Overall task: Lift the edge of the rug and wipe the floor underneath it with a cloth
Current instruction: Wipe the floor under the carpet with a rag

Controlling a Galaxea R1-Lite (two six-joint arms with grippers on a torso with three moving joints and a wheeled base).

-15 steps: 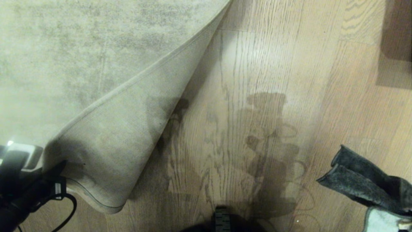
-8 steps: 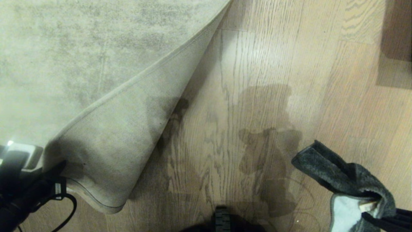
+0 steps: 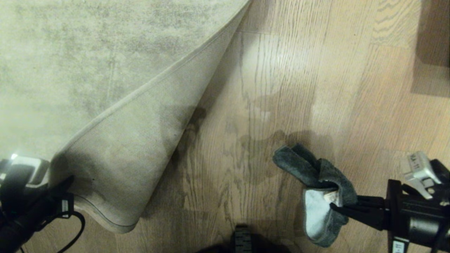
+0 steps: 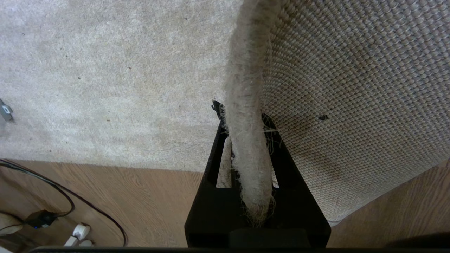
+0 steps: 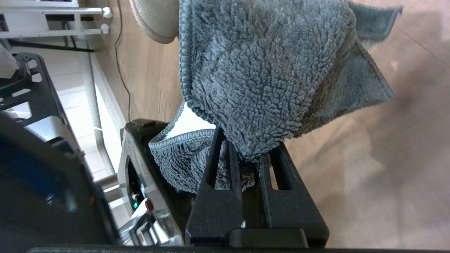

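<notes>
The rug edge (image 3: pixel 151 86) is lifted and folded back at its near corner, so the woven backing (image 3: pixel 119 158) faces up. My left gripper (image 3: pixel 61 196) at the lower left is shut on that edge; in the left wrist view the hem (image 4: pixel 246 70) runs between the black fingers (image 4: pixel 214 147) of the left gripper (image 4: pixel 242 119). Bare floor (image 3: pixel 274 70) lies to the right of the fold. The dark grey-green cloth (image 3: pixel 316 172) hangs above the floor at the lower right, with my right gripper (image 3: pixel 334 205) shut on it. In the right wrist view the cloth (image 5: pixel 267 70) bunches over the right gripper (image 5: pixel 246 151).
A dark brown panel (image 3: pixel 434 35) stands at the far right. My base (image 3: pixel 242 240) shows at the bottom centre. Black cables (image 4: pixel 70 200) and a white plug (image 4: pixel 79 233) lie on the floor beside the rug. White furniture (image 5: pixel 52 14) shows in the right wrist view.
My right arm has swung in from the lower right corner toward the middle of the floor, carrying the cloth with it. The left gripper and the lifted rug corner have stayed put.
</notes>
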